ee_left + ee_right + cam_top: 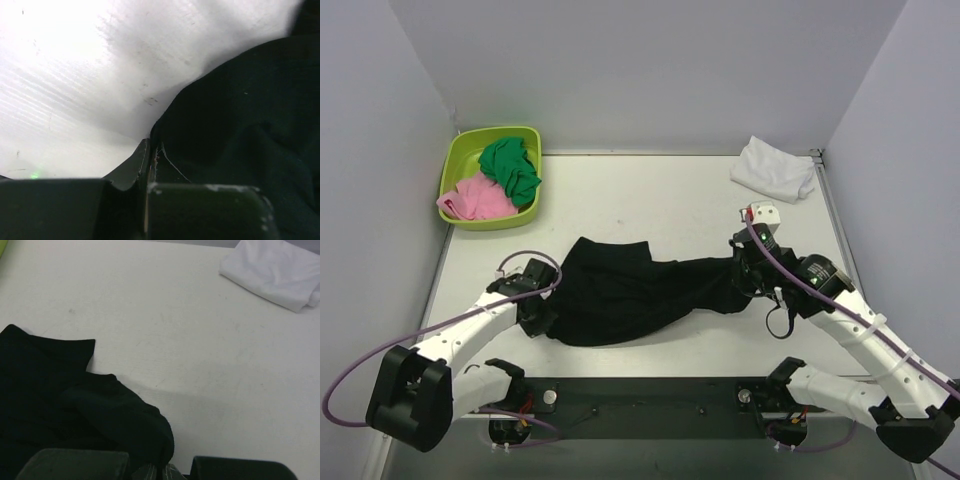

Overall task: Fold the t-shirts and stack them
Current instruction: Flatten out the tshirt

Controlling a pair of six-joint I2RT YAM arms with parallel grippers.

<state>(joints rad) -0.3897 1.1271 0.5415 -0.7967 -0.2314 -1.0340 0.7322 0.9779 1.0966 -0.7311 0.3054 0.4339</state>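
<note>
Both the left end effector (149, 161) and right end effector (162, 471) pinch the black t-shirt (620, 290); only overhead and the right wrist view show the tub (500, 130).

White links and black joints are forming the left arm (460, 335) and right arm (865, 325); purple cables (525, 254) are looping along both. The left gripper (150, 156) and right gripper (162, 470) are showing dark fingers (131, 169).

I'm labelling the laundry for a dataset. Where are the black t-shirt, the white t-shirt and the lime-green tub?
black t-shirt (620, 295): top external view, middle of its crumpled body.
white t-shirt (775, 168): top external view, centre of the bundle.
lime-green tub (467, 160): top external view, bare inner left wall.
</note>
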